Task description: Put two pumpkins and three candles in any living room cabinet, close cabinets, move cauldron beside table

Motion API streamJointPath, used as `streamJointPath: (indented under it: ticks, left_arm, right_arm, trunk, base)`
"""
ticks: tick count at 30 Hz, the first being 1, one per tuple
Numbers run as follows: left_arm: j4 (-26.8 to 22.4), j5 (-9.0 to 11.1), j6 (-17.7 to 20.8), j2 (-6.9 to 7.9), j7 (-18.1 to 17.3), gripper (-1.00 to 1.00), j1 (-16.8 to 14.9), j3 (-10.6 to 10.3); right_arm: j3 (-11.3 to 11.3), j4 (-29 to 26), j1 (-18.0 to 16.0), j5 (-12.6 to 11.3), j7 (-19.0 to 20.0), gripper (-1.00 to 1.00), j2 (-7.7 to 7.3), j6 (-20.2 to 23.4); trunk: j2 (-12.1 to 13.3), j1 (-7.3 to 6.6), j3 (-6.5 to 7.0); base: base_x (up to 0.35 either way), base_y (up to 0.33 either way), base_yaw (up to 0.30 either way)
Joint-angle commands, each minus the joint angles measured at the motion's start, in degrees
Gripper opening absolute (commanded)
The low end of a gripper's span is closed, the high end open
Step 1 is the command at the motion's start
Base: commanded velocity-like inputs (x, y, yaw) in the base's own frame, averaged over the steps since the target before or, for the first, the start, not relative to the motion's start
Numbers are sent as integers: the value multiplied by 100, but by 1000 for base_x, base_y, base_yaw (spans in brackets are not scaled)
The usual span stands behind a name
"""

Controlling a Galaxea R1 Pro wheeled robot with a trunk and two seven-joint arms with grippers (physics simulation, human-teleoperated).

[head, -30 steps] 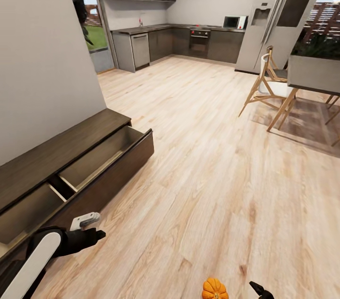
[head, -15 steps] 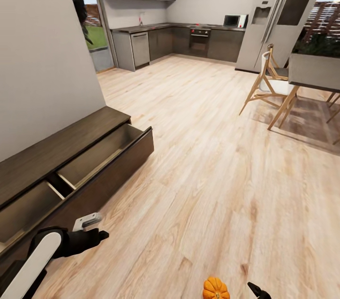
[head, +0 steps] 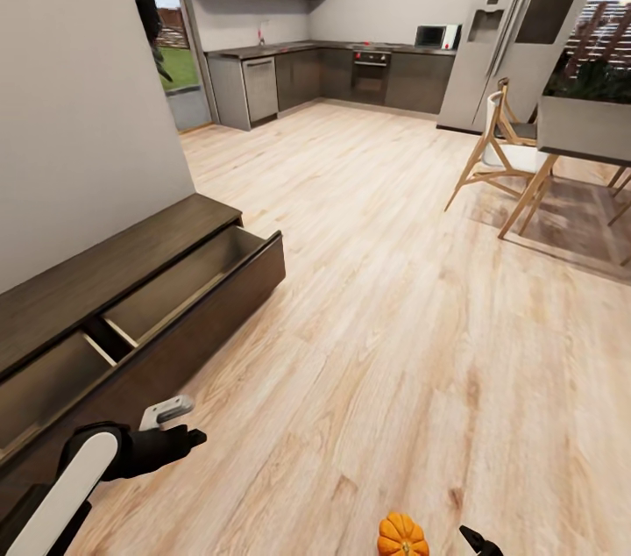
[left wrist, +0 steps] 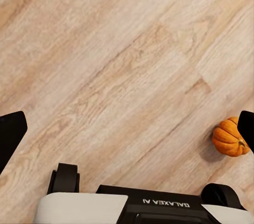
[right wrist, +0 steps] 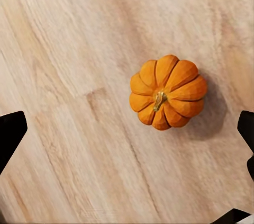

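Note:
One orange pumpkin (head: pixel 402 536) sits on the wooden floor at the bottom edge of the head view, stem up. My right gripper (right wrist: pixel 128 131) hangs open above it, and the pumpkin (right wrist: pixel 168 99) lies between the spread fingers, nearer one of them, untouched. Just a black fingertip (head: pixel 478 541) of that gripper shows beside the pumpkin in the head view. My left gripper (head: pixel 188 438) is open and empty over bare floor, close to the cabinet's front; its wrist view catches the same pumpkin (left wrist: pixel 230 137) off to one side. The dark-brown cabinet (head: pixel 105 275) stands along the left wall with two drawers pulled out.
A grey wall (head: pixel 79 117) rises behind the cabinet. Grey kitchen units (head: pixel 350 78) and a tall fridge (head: pixel 517 21) line the far end. A dining table (head: pixel 583 131) with wooden chairs (head: pixel 504 153) stands at the right. Open wooden floor lies between.
The whole picture has shifted slightly, so the camera has moved a little. The pumpkin stays on the floor and both grippers stay open.

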Motion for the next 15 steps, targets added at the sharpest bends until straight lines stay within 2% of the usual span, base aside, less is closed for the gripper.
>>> streamJointPath:
  ticks: [1,3,6,10,12,14,15]
  left_arm:
    - [-5,55,2,-3,60,100,-4,-10]
    - [-5,58,2,-33,60,100,-4,-14]
    - [-5,59,9,-92,57,100,-4,-22]
    - [-5,77,28,-106,-49,100,-4,-25]
    - [-1,231,38,-68,-374,100,1,-8]
    - [-1,534,43,13,-847,100,3,19]
    - [1,674,44,101,-1060,100,4,29]
  right_arm:
    - [42,2,-3,-58,15,100,-4,20]
    - [44,2,-3,-55,15,100,-4,-1]
    - [51,2,-3,-46,27,100,-4,-268]
    - [58,2,-3,-39,39,100,-4,-452]
    - [59,2,-3,-39,40,100,-4,-469]
    - [59,2,-3,-39,42,100,-4,-476]
    - [59,2,-3,-38,45,100,-4,-478]
  trunk:
    - [-44,22,-23]
    - [-124,66,-59]
    - [-244,132,-112]
    - [-405,220,-184]
    - [-485,264,-220]
    - [-565,308,-256]
    - [-605,330,-274]
  base:
    - [0,0,0]
    - [0,0,0]
    - [0,0,0]
    - [0,0,0]
    - [0,0,0]
    - [0,0,0]
    - [0,0,0]
